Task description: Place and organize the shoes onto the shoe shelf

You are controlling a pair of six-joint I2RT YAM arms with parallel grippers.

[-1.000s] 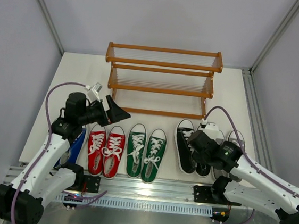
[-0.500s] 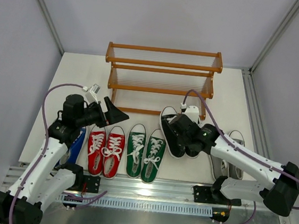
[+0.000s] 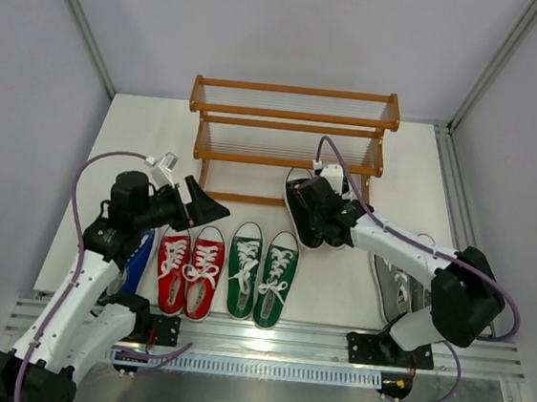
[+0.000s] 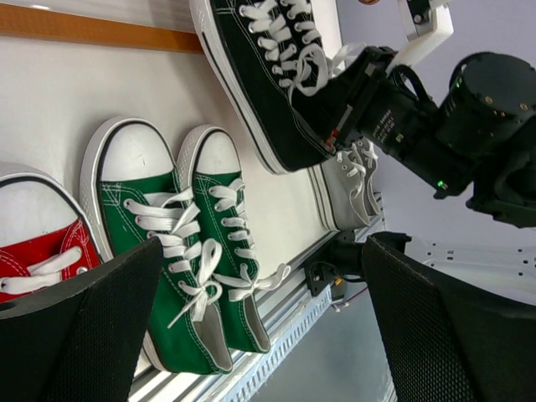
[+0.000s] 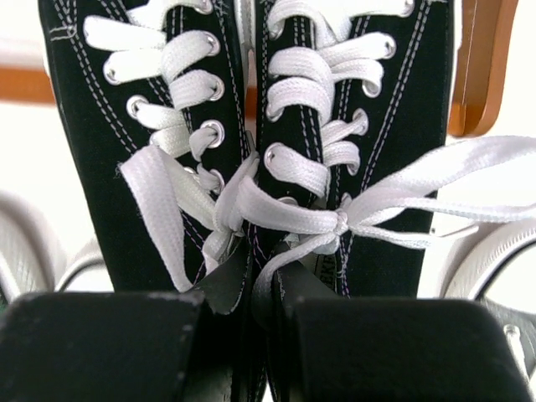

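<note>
My right gripper (image 3: 328,223) is shut on the inner collars of the black pair (image 3: 299,202), pinching both shoes together just in front of the shoe shelf's (image 3: 293,127) lowest rail, toes towards the shelf. In the right wrist view the black shoes (image 5: 276,126) fill the frame above my shut gripper (image 5: 251,335). My left gripper (image 3: 203,200) is open and empty, held above the red pair (image 3: 189,270). The green pair (image 3: 263,272) stands to the right of the red pair. A blue shoe (image 3: 136,250) shows partly under my left arm. The grey pair (image 3: 396,286) lies at the right.
In the left wrist view the green pair (image 4: 167,251), the red shoe (image 4: 33,251), the lifted black shoe (image 4: 268,75), a grey shoe (image 4: 347,180) and the right arm (image 4: 435,109) show. All shelf tiers are bare. A metal rail (image 3: 263,340) runs along the table's near edge.
My right gripper has carried the black pair from the front right row up and left to the foot of the shelf. The grey pair is partly covered by the right arm. The left arm has barely moved.
</note>
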